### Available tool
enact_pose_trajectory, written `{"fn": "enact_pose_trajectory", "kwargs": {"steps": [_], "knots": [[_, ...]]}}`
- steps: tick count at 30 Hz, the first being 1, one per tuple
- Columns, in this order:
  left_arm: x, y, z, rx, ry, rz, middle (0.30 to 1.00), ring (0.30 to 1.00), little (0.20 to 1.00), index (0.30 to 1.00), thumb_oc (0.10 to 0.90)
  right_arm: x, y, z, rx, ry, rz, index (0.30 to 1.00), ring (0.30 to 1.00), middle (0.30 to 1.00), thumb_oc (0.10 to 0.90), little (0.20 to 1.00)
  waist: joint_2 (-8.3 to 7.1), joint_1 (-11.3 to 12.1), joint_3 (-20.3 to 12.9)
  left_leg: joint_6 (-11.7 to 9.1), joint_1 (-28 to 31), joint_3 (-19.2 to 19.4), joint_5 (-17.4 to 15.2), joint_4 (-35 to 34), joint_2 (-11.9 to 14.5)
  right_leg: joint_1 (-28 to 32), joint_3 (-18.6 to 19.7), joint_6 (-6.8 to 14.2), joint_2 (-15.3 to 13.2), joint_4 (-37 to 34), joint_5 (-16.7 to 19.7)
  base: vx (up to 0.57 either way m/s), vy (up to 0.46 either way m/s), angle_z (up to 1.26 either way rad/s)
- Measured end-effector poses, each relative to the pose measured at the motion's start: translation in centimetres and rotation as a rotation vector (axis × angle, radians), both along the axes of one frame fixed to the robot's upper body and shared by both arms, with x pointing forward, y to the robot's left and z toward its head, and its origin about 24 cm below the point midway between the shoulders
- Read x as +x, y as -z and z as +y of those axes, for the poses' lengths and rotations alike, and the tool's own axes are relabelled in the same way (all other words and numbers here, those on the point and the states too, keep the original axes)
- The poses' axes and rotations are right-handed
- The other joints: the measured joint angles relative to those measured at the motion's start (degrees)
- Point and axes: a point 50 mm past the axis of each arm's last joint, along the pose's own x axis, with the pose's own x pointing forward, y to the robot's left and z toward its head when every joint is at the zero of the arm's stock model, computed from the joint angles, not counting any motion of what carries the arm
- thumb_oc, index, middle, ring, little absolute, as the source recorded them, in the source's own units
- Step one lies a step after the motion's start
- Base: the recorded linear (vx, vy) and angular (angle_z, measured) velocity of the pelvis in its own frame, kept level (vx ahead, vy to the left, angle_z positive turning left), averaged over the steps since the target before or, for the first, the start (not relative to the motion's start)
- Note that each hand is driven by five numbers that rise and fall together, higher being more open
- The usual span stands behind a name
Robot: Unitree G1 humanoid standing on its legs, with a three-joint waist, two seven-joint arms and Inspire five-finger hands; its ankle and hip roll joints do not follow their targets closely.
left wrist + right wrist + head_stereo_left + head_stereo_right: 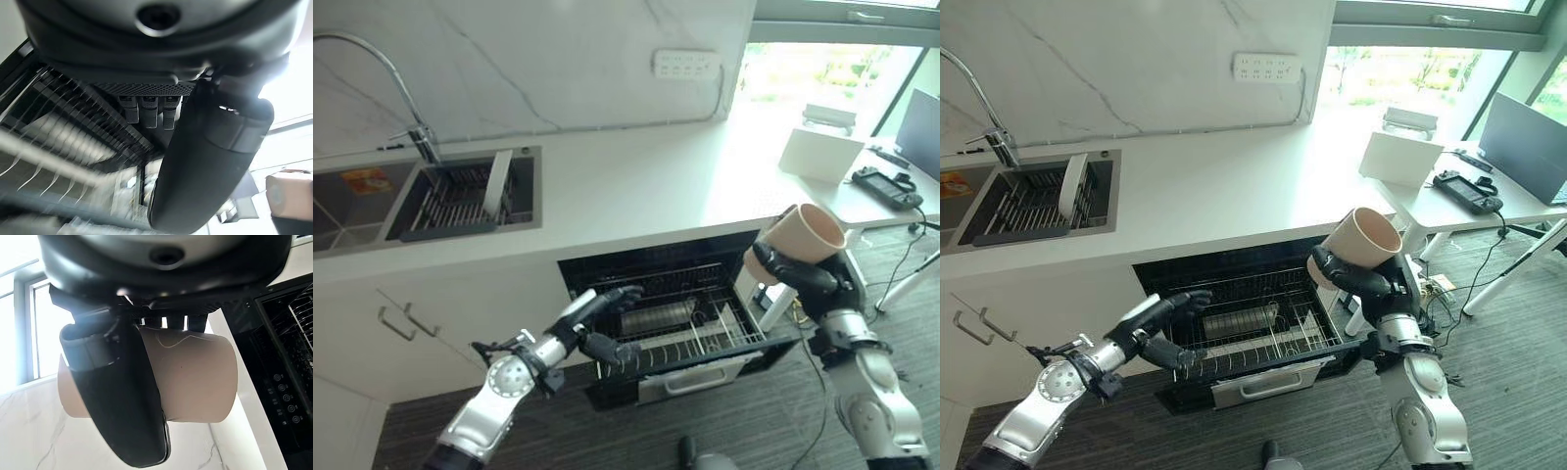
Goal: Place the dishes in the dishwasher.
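My right hand [815, 281] is shut on a beige cup [803, 238], thumb across its side, as the right wrist view confirms [195, 377]. The cup is tilted with its mouth up and to the right, held in the air off the right end of the open dishwasher. The wire rack [744, 343] is pulled out below the worktop, and a shiny metal cylinder [656, 315] lies in it. My left hand [579, 331] is open at the rack's front left corner, fingers stretched over the wires and thumb [210, 161] near the front rim, holding nothing.
A white plate [497, 181] stands in the drain rack in the sink [460, 201] at the left, beside the faucet [421, 137]. A white panel stands at the desk's left end. A desk with a dark controller [886, 186] stands to the right.
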Motion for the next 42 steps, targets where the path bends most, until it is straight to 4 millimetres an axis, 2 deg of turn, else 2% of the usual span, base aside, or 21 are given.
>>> {"fn": "enact_pose_trajectory", "kwargs": {"steps": [2,3,8,12,16,18,20,22,23,24,25,26,28,29,30,32,33,34,35,42], "knots": [[0.1,1.2,-0.2,0.026,-0.014,0.076,0.900,0.900,0.900,0.900,0.800,0.0,0.0,0.1,-0.007,-0.008,0.004,0.300,0.300,0.300,0.400,0.300,0.34,-0.3,0.0,-0.1,0.3,0.6,0.0,0.0,0.2,0.0,0.4,-0.1,0.2,0.0,0.1,0.03,-0.032,-0.14],[0.1,2.6,0.3,0.066,-0.052,0.167,0.900,0.900,0.900,0.900,0.800,0.1,0.2,0.6,-0.018,-0.038,0.016,0.300,0.300,0.300,0.400,0.300,0.56,-1.0,0.0,-0.3,0.6,1.1,-0.2,-0.1,0.4,0.1,0.7,-0.3,0.5,0.0,-0.1,0.05,-0.044,-0.17],[0.3,4.3,0.6,0.100,-0.182,0.248,0.900,0.900,0.900,0.900,0.800,0.1,0.6,1.1,-0.018,-0.063,0.043,0.300,0.300,0.300,0.400,0.300,0.98,-2.8,0.0,-0.4,0.8,2.2,-0.4,-0.2,0.6,-0.7,1.9,-0.3,0.9,0.0,0.0,0.05,-0.030,-0.14],[0.8,5.3,0.0,0.090,-0.264,0.263,0.900,0.900,0.900,0.900,0.800,0.1,0.9,1.2,-0.021,-0.085,0.069,0.300,0.300,0.300,0.400,0.300,1.31,-4.1,0.0,-0.5,0.9,2.8,-0.4,-0.1,0.6,-0.8,2.4,-0.3,1.1,0.1,0.3,0.04,-0.022,-0.09],[1.6,5.7,-0.7,0.102,-0.333,0.248,0.900,0.900,0.900,0.900,0.800,0.2,0.7,1.2,-0.040,-0.120,0.064,0.300,0.300,0.300,0.400,0.300,2.24,-4.4,0.2,-0.3,-1.6,3.9,-0.6,0.9,0.6,-3.5,3.9,-0.2,1.3,0.0,1.3,-0.10,0.018,-0.15],[2.5,5.4,-1.3,0.130,-0.326,0.223,0.900,0.900,0.900,0.900,0.800,0.6,0.1,1.2,-0.063,-0.131,0.047,0.300,0.300,0.300,0.400,0.300,2.96,-4.4,1.1,0.1,-4.8,3.9,-0.8,2.7,0.4,-5.8,4.5,0.0,1.0,-0.3,2.6,-0.17,0.058,-0.05],[4.2,4.3,-1.8,0.124,-0.329,0.177,0.900,0.900,0.900,0.900,0.800,1.3,-1.1,1.5,-0.095,-0.156,0.012,0.300,0.300,0.300,0.400,0.300,4.01,-4.2,3.1,0.9,-8.0,4.3,-1.2,4.9,0.3,-7.8,5.2,0.2,0.7,-1.3,4.3,-0.17,0.052,-0.08],[6.0,2.6,-2.7,0.127,-0.295,0.130,0.900,0.900,0.900,0.900,0.800,2.2,-2.2,2.3,-0.111,-0.196,-0.020,0.300,0.300,0.300,0.400,0.300,4.20,-4.5,5.6,1.5,-10.4,4.5,-1.4,6.4,-0.1,-8.9,5.5,1.0,0.2,-2.9,5.3,-0.12,0.068,-0.02],[6.5,2.1,-3.1,0.114,-0.266,0.149,0.900,0.900,0.900,0.900,0.800,2.4,-2.5,2.6,-0.115,-0.213,-0.030,0.300,0.300,0.300,0.400,0.300,4.43,-4.6,6.2,1.5,-11.1,4.6,-1.4,6.1,-0.4,-9.3,5.5,1.4,-0.2,-4.0,5.1,-0.06,0.070,-0.10],[7.0,1.4,-3.6,0.074,-0.220,0.206,0.900,0.900,0.900,0.900,0.800,2.6,-2.6,2.9,-0.124,-0.231,-0.033,0.300,0.300,0.300,0.400,0.300,4.59,-4.4,7.5,2.4,-11.4,5.1,-0.7,5.1,-0.2,-9.6,5.5,2.6,-0.2,-4.0,4.2,-0.05,0.055,-0.08],[6.9,1.2,-3.8,0.024,-0.171,0.282,0.900,0.900,0.900,0.900,0.800,2.6,-2.4,3.1,-0.129,-0.248,-0.017,0.300,0.300,0.300,0.400,0.300,4.22,-4.4,8.6,2.5,-11.1,5.4,-0.3,4.9,-0.1,-10.6,5.4,1.3,-0.4,1.8,1.3,0.01,0.100,-0.04],[6.5,1.5,-4.0,-0.012,-0.130,0.351,0.900,0.900,0.900,0.900,0.800,2.6,-2.3,3.3,-0.130,-0.260,-0.010,0.300,0.300,0.300,0.400,0.300,3.87,-4.2,8.6,2.3,-10.8,5.2,-0.5,5.3,-0.6,-10.6,5.4,1.2,-0.8,2.7,1.7,0.02,0.118,0.06],[6.2,1.9,-4.3,-0.027,-0.070,0.423,0.900,0.900,0.900,0.900,0.800,2.7,-2.2,3.4,-0.137,-0.271,-0.006,0.300,0.300,0.300,0.400,0.300,4.92,-4.3,8.6,2.1,-10.2,4.8,-0.7,5.3,-0.6,-9.2,5.4,1.3,-0.4,1.5,2.1,0.05,0.141,-0.04],[6.6,1.4,-3.2,0.050,-0.001,0.503,0.900,0.900,0.900,0.900,0.800,2.9,-2.2,4.2,-0.180,-0.329,0.006,0.300,0.300,0.300,0.400,0.300,5.22,-6.8,8.6,2.1,-7.6,5.4,-0.7,3.5,-0.7,-6.7,5.5,1.1,0.0,-0.7,2.6,0.10,0.191,-0.37],[6.5,1.1,-2.4,0.102,0.061,0.557,0.900,0.900,0.900,0.900,0.800,3.0,-2.6,4.0,-0.219,-0.349,0.007,0.300,0.300,0.300,0.400,0.300,5.62,-8.0,8.5,2.1,-5.8,6.4,-0.8,1.9,-1.2,-5.4,6.7,1.5,0.1,-2.1,3.3,0.18,0.284,-0.62],[5.8,0.8,-2.2,0.196,0.198,0.667,0.900,0.900,0.900,0.900,0.800,3.3,-3.1,3.9,-0.290,-0.384,0.024,0.300,0.300,0.300,0.400,0.300,8.55,-9.9,8.4,2.0,-0.5,6.3,-0.9,-1.6,-2.8,-2.2,8.6,2.2,-0.4,-2.8,2.7,0.20,0.256,-0.60],[5.2,0.8,-3.0,0.224,0.286,0.695,0.900,0.900,0.900,0.900,0.800,3.3,-3.1,3.5,-0.312,-0.391,0.041,0.300,0.300,0.300,0.400,0.300,11.11,-10.6,8.0,1.8,1.7,6.1,-0.8,-2.8,-3.3,-0.8,8.6,2.3,-0.6,-2.6,2.1,0.16,0.154,-0.29],[4.8,0.6,-3.6,0.235,0.345,0.729,0.900,0.900,0.900,0.900,0.800,3.6,-2.6,3.0,-0.321,-0.383,0.072,0.300,0.300,0.300,0.400,0.300,12.83,-10.6,6.9,1.7,2.9,6.0,-0.8,-4.2,-4.1,-0.5,8.6,2.9,-1.1,-2.1,0.7,0.15,0.116,-0.08],[4.7,0.6,-3.9,0.242,0.366,0.742,0.900,0.900,0.900,0.900,0.800,3.7,-2.2,2.8,-0.321,-0.379,0.096,0.300,0.300,0.300,0.400,0.300,13.46,-10.5,6.4,1.6,3.0,5.9,-0.8,-4.1,-4.2,-0.4,8.6,2.9,-1.3,-2.0,0.4,0.11,0.070,0.01],[4.0,0.3,-4.1,0.283,0.444,0.789,0.900,0.900,0.900,0.900,0.800,3.7,-1.3,3.3,-0.302,-0.412,0.142,0.300,0.300,0.300,0.400,0.300,13.51,-10.5,6.3,0.5,3.9,5.2,-0.1,-4.0,-4.1,0.4,8.3,2.7,-1.3,-1.0,-0.4,0.05,0.032,0.05]]}}
